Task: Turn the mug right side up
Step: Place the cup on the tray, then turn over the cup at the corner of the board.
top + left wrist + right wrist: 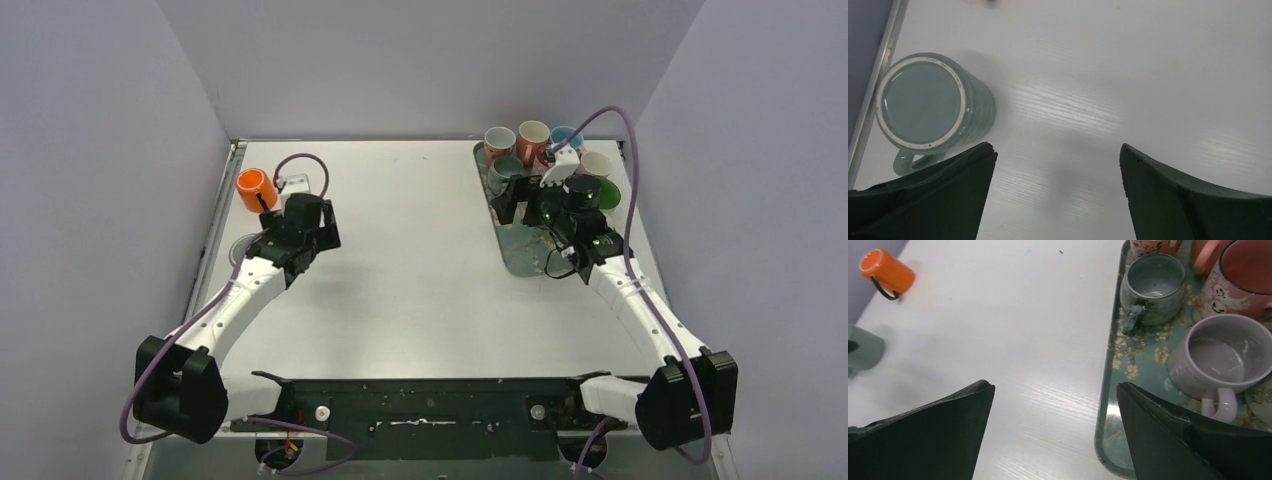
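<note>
Not done yet imo — the pale green mug [923, 102] sits bottom-up on the tabletop [1148, 75], well left of the tray [1143, 357] of upright mugs [1220, 357], and the left pincer [1057, 150] and right pincer [1055, 387] both gape wide, gripping nothing.

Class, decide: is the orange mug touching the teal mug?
Apart. The right wrist view shows bare table between the orange mug and the teal mug.

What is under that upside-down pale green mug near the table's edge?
Only the white table shows around the pale green ribbed mug. Its base faces up, so its walls hide anything beneath.
</note>
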Available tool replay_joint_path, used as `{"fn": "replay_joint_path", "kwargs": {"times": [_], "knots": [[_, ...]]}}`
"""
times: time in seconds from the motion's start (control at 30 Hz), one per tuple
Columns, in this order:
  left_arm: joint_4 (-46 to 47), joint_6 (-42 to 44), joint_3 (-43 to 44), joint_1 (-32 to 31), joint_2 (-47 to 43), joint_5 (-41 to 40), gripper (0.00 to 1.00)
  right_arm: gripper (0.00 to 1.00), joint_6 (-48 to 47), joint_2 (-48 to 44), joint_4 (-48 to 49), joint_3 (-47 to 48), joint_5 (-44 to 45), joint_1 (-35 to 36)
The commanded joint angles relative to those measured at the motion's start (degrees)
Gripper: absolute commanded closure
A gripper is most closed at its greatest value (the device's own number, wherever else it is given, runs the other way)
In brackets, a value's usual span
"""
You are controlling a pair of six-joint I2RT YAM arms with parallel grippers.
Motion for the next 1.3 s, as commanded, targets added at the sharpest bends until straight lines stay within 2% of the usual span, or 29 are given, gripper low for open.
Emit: {"fn": "replay_joint_path", "kwargs": {"times": [0.0,0.1,0.17,0.27,0.33,0.47,0.57,0.63,0.7,0.87,1.1,1.27], "knots": [[1.79,-3.92,6.70,5.83,2.56,-2.26,0.09,0.00,9.37,-4.64,4.95,-2.38,-6.25,0.02],[4.71,-3.04,8.82,10.32,5.54,-1.39,0.14,0.00,14.49,-5.65,4.47,-3.04,-7.41,-0.16],[7.49,-0.97,9.86,12.73,7.83,-0.42,0.19,0.00,14.93,-6.27,4.19,-3.13,-13.64,-0.92],[11.12,-0.66,11.42,15.85,11.27,-0.58,0.22,0.00,22.15,-8.93,12.44,-8.20,-18.51,-0.74],[12.10,-0.95,13.31,17.51,13.82,-0.70,0.22,0.00,25.14,-9.18,14.62,-9.71,-19.23,-0.22],[12.55,-1.56,16.45,19.92,20.45,-0.53,0.25,0.00,32.58,-7.06,18.69,-12.16,-17.95,-0.18],[13.43,-3.04,16.81,20.91,23.96,0.65,0.29,0.00,37.94,-3.96,20.46,-13.08,-20.58,-2.20],[14.26,-3.73,16.86,20.90,25.62,1.87,0.30,0.00,40.36,-3.41,26.49,-15.95,-22.91,-3.68],[15.27,-3.65,16.97,23.09,26.97,1.69,0.31,0.00,40.77,-3.44,30.41,-17.84,-24.11,-4.66],[17.37,-4.16,17.95,25.81,30.69,1.55,0.36,0.00,36.08,-3.58,24.50,-14.91,-23.71,-5.00],[21.51,-4.15,20.29,27.08,35.89,2.24,0.42,0.00,36.24,-3.84,26.64,-14.29,-24.15,-5.03],[21.19,-2.54,24.39,27.23,39.89,2.54,0.46,0.00,36.46,-4.25,26.95,-14.37,-24.18,-4.96]]}}
